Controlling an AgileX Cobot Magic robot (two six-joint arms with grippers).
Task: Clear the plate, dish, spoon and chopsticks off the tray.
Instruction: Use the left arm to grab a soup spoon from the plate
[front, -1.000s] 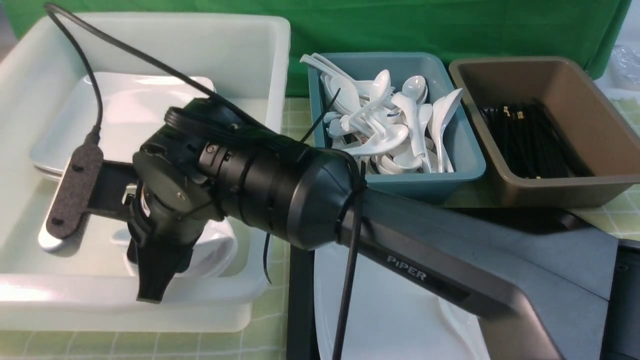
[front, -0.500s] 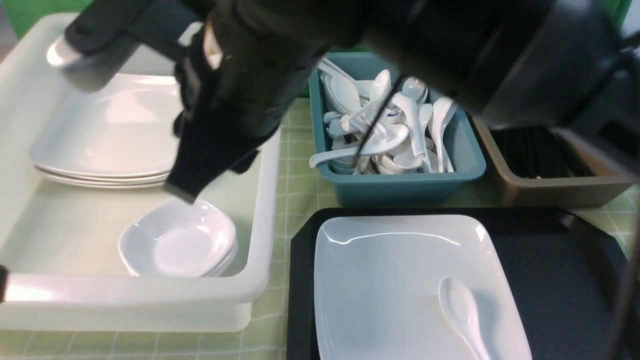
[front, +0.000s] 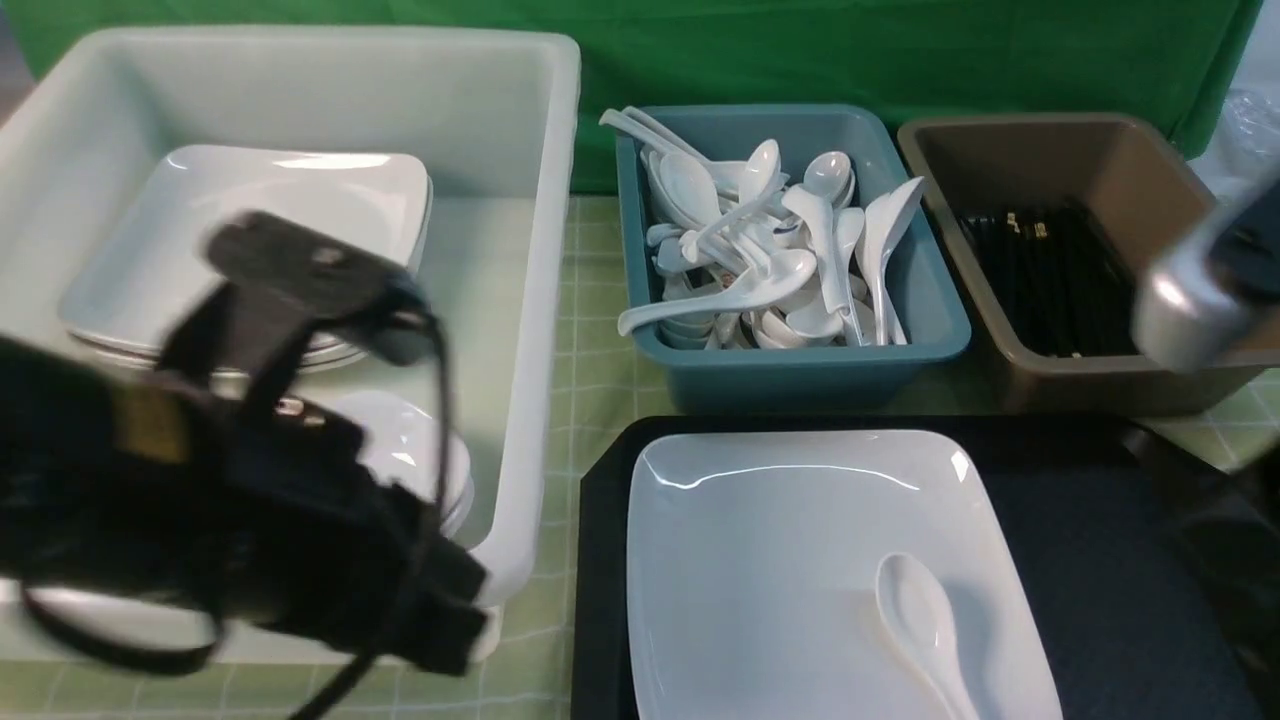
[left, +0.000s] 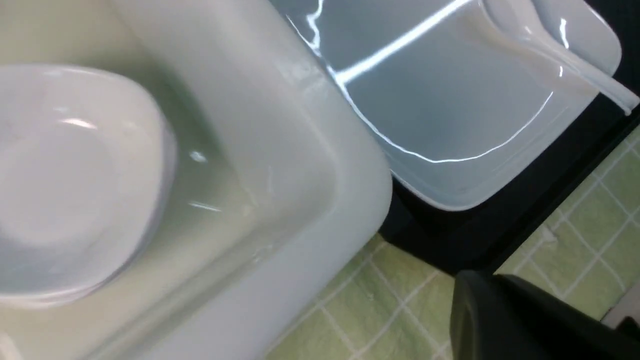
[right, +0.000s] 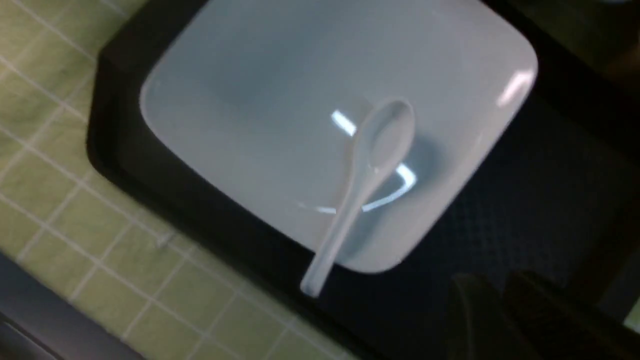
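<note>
Lying bowl-away, handle toward the robot, the glossy white soup spoon (front: 915, 615) sits near-right in the large white square plate (front: 790, 540) on the black plastic tray (front: 1090, 560), nearest the right gripper (right: 500, 292) (blur hides its jaws); the left gripper (left: 480, 310) is closed.

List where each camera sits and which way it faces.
Front: between the arms, facing forward and down over the tray, plate, spoon and white tub; blurred left arm lower left, right arm at right edge.
Left wrist: on the left arm, facing down at the white tub's corner, stacked small dishes inside, plate beyond; left gripper shows, dark.
Right wrist: on the right arm, facing down on the spoon lying on the plate; right gripper shows dark, blurred.
Shared: all three show plate and spoon.
</note>
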